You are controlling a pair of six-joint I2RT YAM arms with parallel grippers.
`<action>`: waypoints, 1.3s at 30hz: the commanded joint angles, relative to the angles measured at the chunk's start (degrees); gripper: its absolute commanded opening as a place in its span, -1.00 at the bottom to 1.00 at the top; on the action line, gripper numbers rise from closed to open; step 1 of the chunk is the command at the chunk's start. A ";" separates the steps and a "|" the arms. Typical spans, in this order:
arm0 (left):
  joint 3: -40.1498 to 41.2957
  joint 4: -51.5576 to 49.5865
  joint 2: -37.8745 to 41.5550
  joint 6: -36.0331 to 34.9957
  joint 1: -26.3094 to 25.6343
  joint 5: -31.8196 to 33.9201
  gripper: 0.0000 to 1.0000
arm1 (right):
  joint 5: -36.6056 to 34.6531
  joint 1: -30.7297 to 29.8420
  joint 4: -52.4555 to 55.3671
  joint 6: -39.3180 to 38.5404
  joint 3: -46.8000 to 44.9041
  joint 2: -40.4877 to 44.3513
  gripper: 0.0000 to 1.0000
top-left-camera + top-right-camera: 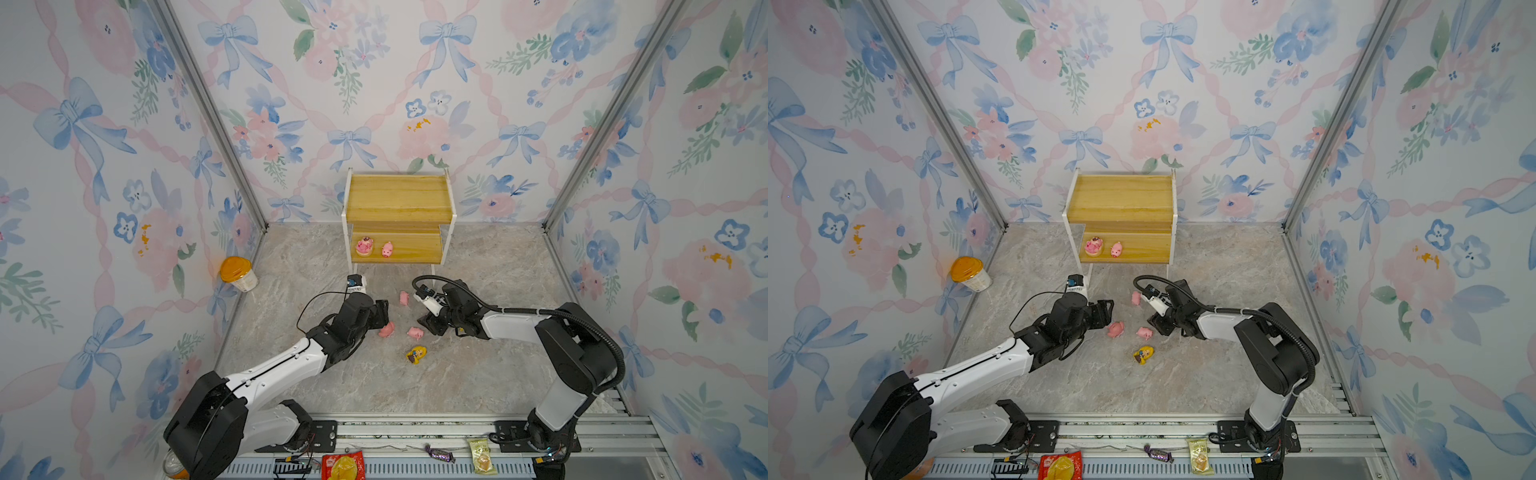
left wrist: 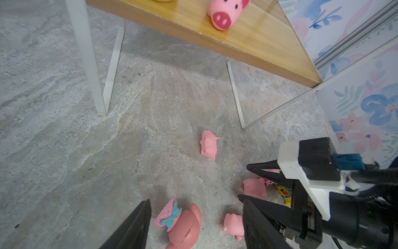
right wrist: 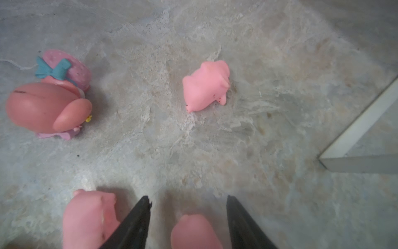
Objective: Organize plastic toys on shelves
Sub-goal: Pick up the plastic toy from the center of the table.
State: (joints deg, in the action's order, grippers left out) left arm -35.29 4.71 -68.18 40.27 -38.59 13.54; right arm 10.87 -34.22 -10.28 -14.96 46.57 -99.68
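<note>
The shelves (image 1: 399,199) stand at the back wall; a pig on a round base (image 1: 364,246) and a small pig (image 1: 387,249) sit on the lower board. My left gripper (image 2: 197,202) is open, well above the floor, astride the toppled pink blue-hatted figure (image 2: 183,226) without touching it. My right gripper (image 3: 188,198) is open around a small pig (image 3: 193,232), with gaps on both sides. Another pig (image 3: 90,217) lies just outside one finger, and a third (image 1: 404,298) lies nearer the shelves. The yellow-haired doll (image 1: 416,354) lies toward the front. A black-and-yellow creature (image 2: 284,191) peeks from under the right gripper.
An orange-lidded cup (image 1: 237,273) stands by the left wall. Snack packets (image 1: 343,465) and a wrapped candy (image 1: 438,454) lie on the front rail. The shelves' white legs (image 2: 86,64) stand close ahead of both grippers, whose fingers are well apart.
</note>
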 commanded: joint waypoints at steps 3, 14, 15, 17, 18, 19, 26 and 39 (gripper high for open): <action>0.96 1.46 0.28 -1.34 0.53 -1.20 0.36 | -2.56 -0.14 4.88 3.83 1.40 -0.34 0.18; 2.01 2.99 0.57 -1.11 0.80 -1.97 0.36 | -7.69 -1.78 6.64 6.91 2.37 -1.19 -0.20; 1.98 3.00 0.55 -1.09 0.79 -2.07 0.36 | -9.03 -2.03 6.61 8.39 2.86 -1.35 -0.23; 2.06 2.96 0.66 -1.05 0.85 -2.05 0.36 | -12.39 -2.32 6.97 12.66 4.45 -1.85 -0.26; 2.14 3.03 0.77 -1.02 0.86 -1.98 0.37 | -13.67 -2.55 7.08 15.02 5.53 -2.06 -0.21; 2.15 3.02 0.82 -1.07 0.88 -2.01 0.37 | -14.78 -2.86 7.27 17.30 6.63 -2.37 -0.20; 2.29 3.02 1.40 -0.77 0.88 -2.02 0.36 | -25.12 -7.76 10.32 35.44 14.85 -8.33 -0.19; 4.04 2.94 4.33 -0.50 0.94 -1.20 0.36 | -39.54 -13.99 4.91 53.14 13.27 -12.94 0.07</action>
State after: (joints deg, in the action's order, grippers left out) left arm -32.29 7.22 -65.10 40.10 -38.04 12.12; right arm -23.66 -47.44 -3.42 34.46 61.73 -111.74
